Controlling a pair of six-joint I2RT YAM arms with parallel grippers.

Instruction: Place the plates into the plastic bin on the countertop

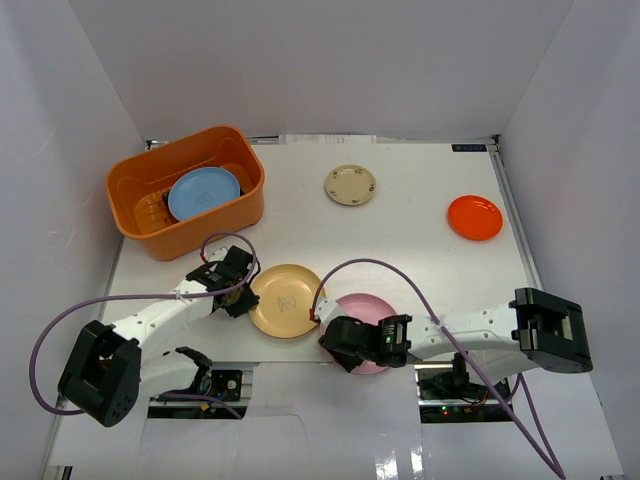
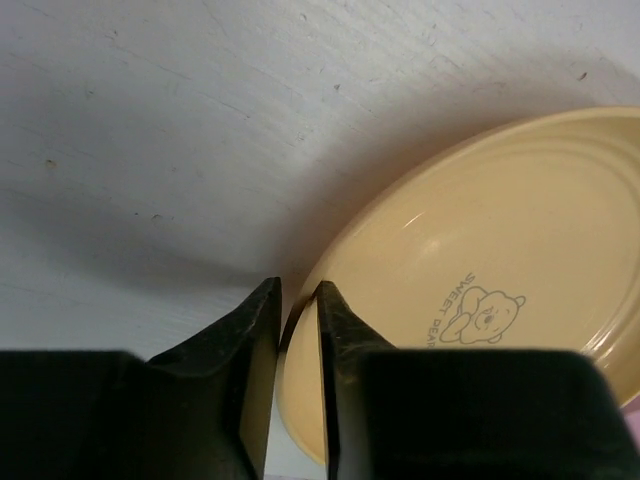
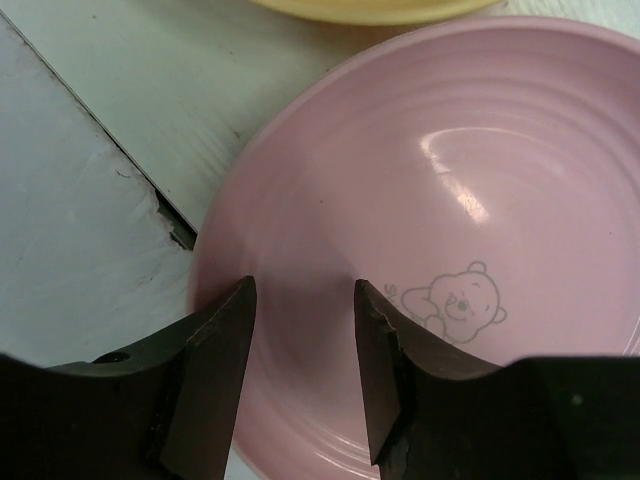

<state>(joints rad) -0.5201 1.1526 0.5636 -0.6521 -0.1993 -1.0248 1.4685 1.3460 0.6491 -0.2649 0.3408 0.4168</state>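
A yellow plate (image 1: 287, 300) (image 2: 500, 250) lies on the white countertop (image 1: 400, 250) near the front. My left gripper (image 1: 243, 290) (image 2: 298, 290) is at its left edge, and its two fingers are closing on the thin rim. A pink plate (image 1: 362, 305) (image 3: 450, 180) lies just right of the yellow one. Low over its near-left part my right gripper (image 1: 332, 342) (image 3: 303, 290) stands open, with nothing between its fingers. The orange plastic bin (image 1: 200, 230) stands at the back left with a blue plate (image 1: 203, 192) inside.
A small cream plate (image 1: 350, 185) lies at the back centre and an orange-red plate (image 1: 475, 217) at the back right. White walls enclose the counter on three sides. A seam in the tabletop (image 3: 150, 185) runs under the pink plate's near edge.
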